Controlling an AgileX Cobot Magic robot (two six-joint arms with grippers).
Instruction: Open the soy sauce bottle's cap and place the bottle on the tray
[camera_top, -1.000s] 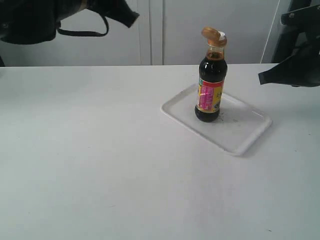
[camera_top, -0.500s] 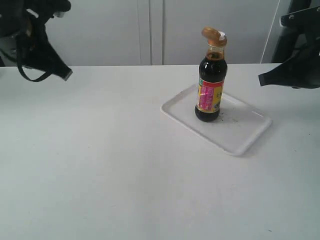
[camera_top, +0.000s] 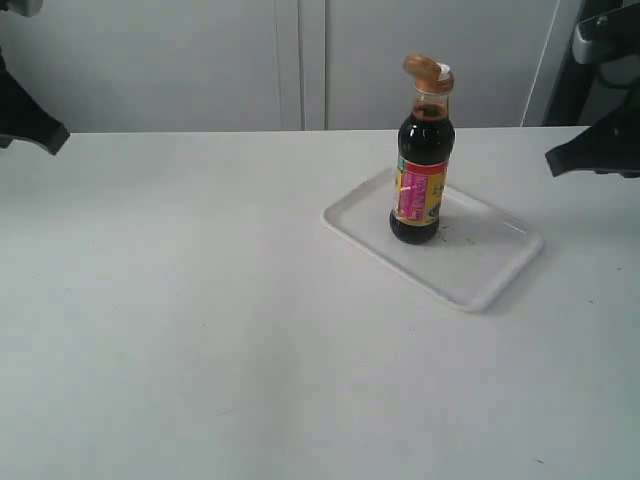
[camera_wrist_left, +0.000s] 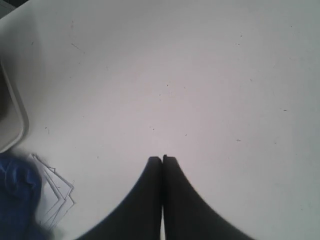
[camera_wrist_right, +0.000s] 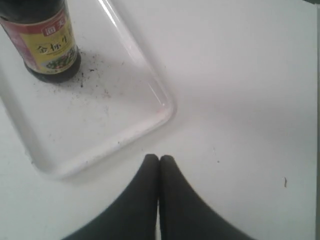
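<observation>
The soy sauce bottle (camera_top: 420, 185) stands upright on the white tray (camera_top: 480, 270), toward the tray's back left part. Its bronze-gold cap (camera_top: 426, 69) is flipped open, with the white spout showing beside the lid. In the right wrist view the bottle's lower half (camera_wrist_right: 44, 44) and the speckled tray (camera_wrist_right: 75, 135) lie beyond my right gripper (camera_wrist_right: 159, 158), which is shut and empty. That gripper (camera_top: 556, 160) hangs at the right edge, apart from the tray. My left gripper (camera_wrist_left: 162, 159) is shut and empty over bare table; it sits at the far left (camera_top: 50, 135).
White table surface (camera_top: 220, 330) spreads to the left and front of the tray. In the left wrist view a blue object (camera_wrist_left: 17, 187) and some white paper sheets (camera_wrist_left: 55, 192) lie near a pale rounded edge (camera_wrist_left: 12, 115). A dark stand (camera_top: 590, 70) rises at the back right.
My left arm has swung from above the back left down and out to the far left edge. The right gripper has drawn back slightly to the right. Bottle and tray have not moved.
</observation>
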